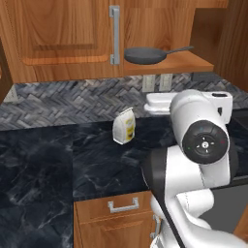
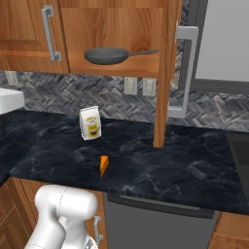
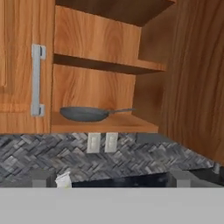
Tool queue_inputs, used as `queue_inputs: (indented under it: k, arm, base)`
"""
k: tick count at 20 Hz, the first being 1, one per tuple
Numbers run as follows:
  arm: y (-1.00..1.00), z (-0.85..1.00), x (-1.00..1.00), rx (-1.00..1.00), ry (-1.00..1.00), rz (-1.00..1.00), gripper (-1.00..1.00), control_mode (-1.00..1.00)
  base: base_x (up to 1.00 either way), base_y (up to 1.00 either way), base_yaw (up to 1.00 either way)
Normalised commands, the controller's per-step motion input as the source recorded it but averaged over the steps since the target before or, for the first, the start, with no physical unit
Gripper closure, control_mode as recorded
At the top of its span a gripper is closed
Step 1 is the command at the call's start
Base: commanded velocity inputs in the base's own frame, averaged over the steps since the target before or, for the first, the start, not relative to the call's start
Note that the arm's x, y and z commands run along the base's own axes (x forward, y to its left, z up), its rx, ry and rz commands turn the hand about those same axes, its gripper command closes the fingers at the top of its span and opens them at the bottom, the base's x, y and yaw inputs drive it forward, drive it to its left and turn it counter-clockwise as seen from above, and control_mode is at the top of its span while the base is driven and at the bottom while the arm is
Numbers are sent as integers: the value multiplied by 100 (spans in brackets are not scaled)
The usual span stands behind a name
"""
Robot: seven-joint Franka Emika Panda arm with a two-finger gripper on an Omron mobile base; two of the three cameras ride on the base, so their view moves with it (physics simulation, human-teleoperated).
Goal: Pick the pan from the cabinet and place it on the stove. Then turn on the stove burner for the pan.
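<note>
The dark grey pan (image 1: pixel 144 55) (image 2: pixel 106 56) (image 3: pixel 85 113) lies on the lowest shelf of the open wooden cabinet (image 1: pixel 184 62) (image 2: pixel 116 29) (image 3: pixel 94 89), its long handle pointing right. My gripper (image 3: pixel 111 179) is open, its two fingertips (image 3: pixel 41 178) set wide apart with nothing between them. It hovers over the counter, about level with the pan and in front of it. The white hand (image 1: pixel 157 103) (image 2: pixel 8 100) is in front of the backsplash. The stove is out of view.
The cabinet's left door (image 1: pixel 58 34) is closed; the right door (image 2: pixel 165 73) stands swung out over the black marble counter (image 1: pixel 48 160). A white and yellow bag (image 1: pixel 124 126) (image 2: pixel 90 123) and an orange wedge (image 2: pixel 103 166) sit on the counter.
</note>
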Motion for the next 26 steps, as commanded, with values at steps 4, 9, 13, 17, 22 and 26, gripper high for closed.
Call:
queue_inputs:
  k: [4,9,13,17,22,26]
  arm:
    - [7,10,22,8,-18,16,-100,-100]
    - [24,15,21,-1,-12,11,-100,-100]
    - [42,11,11,-7,-3,0,-100,-100]
    - [38,6,12,-6,-3,0,-100,-100]
    - [7,5,24,-1,-5,0,-100,-100]
    - [0,0,40,0,-6,0,-100,-100]
  base:
    - [0,0,0]
    - [0,0,0]
    - [0,0,0]
    - [0,0,0]
    - [0,0,0]
    - [0,0,0]
